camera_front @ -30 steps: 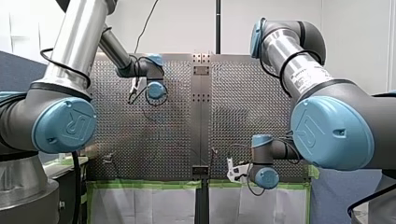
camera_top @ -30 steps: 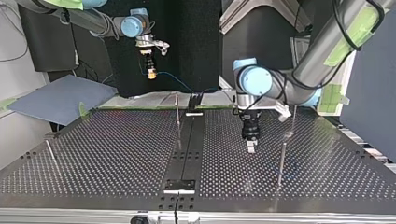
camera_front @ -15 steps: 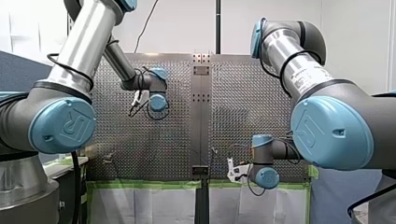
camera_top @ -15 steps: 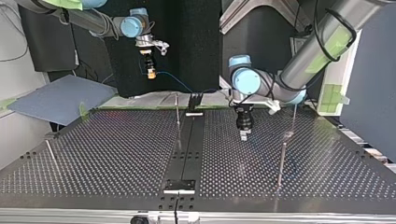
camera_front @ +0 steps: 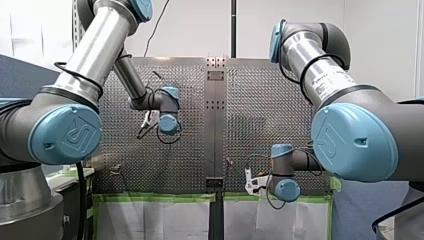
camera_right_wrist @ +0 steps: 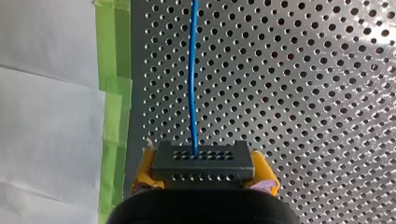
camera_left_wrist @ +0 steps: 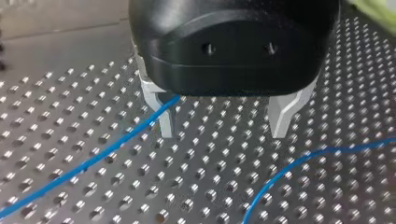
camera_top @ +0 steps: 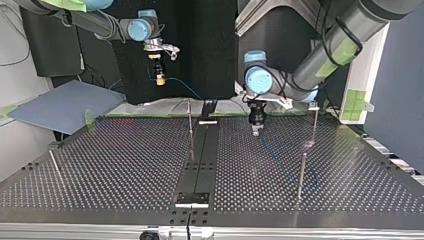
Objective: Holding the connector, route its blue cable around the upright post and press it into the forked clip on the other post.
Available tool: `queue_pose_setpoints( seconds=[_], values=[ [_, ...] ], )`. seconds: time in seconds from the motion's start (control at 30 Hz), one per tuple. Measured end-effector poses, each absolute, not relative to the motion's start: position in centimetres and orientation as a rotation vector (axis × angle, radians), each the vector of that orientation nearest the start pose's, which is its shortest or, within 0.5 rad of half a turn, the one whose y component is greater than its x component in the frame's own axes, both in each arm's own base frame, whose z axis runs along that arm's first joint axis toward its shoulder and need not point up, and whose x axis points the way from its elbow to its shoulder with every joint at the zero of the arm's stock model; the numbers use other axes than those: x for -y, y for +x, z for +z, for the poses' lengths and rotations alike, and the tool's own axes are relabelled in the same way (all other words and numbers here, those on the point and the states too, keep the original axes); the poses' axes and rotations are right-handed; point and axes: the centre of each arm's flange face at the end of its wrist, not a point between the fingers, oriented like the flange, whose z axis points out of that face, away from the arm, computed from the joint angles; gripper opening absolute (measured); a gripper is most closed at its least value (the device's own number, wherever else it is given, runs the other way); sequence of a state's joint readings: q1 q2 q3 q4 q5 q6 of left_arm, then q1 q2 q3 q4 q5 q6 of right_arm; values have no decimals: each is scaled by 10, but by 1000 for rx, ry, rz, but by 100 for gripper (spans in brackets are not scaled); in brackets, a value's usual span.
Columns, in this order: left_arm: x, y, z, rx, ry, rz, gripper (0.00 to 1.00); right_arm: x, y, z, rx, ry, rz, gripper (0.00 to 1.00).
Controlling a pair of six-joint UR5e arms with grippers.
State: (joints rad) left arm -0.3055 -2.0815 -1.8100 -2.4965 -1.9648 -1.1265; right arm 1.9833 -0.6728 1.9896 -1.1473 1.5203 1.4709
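Note:
My right gripper (camera_right_wrist: pixel 205 179) has its yellow pads shut on the black connector (camera_right_wrist: pixel 203 162); the blue cable (camera_right_wrist: pixel 193 88) runs straight ahead from it in front of the upright perforated panel. In the top view that gripper (camera_top: pixel 159 79) hangs well out from the panel's far left corner, and the cable (camera_top: pixel 182 87) slopes down from it. My left gripper (camera_left_wrist: pixel 224 126) is open just in front of the panel, with nothing between its metal fingers (camera_left_wrist: pixel 283 115). The cable (camera_left_wrist: pixel 116 144) passes beside one finger, and a second stretch curves ahead. A thin upright post (camera_top: pixel 190 125) stands near the centre strip. Another post (camera_top: pixel 314 120) carries a small clip.
A third post (camera_top: pixel 301 174) stands nearer the top view's front right, and a short leaning rod (camera_top: pixel 55 165) sits at its left. The black centre strip (camera_top: pixel 199 165) splits the panel. Green tape (camera_right_wrist: pixel 112 93) marks the panel's edge beside the connector.
My left gripper has moved back from the panel toward the arms' side, away from the front-right post. My right gripper with the connector has barely shifted.

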Motion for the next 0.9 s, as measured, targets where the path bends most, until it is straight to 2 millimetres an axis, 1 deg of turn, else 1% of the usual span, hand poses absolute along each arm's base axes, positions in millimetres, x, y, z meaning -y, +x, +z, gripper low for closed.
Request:
queue_pose_setpoints(
  seconds=[0.2, 0.47, 0.6, 0.77, 0.9],
  values=[
    [270, 509, 149, -1659, 361, 413, 98, 415, 332, -67, 956, 1721, 1367, 0],
    [281, 503, 148, -1654, 382, 387, 98, 415, 332, -67, 956, 1726, 1362, 0],
    [288, 499, 143, -1658, 397, 375, 98, 415, 332, -68, 956, 1727, 1361, 0],
    [297, 492, 128, -1680, 421, 375, 98, 415, 332, -68, 956, 1727, 1361, 0],
    [305, 486, 109, -1699, 449, 364, 98, 415, 332, -68, 956, 1727, 1361, 0]
  ],
)
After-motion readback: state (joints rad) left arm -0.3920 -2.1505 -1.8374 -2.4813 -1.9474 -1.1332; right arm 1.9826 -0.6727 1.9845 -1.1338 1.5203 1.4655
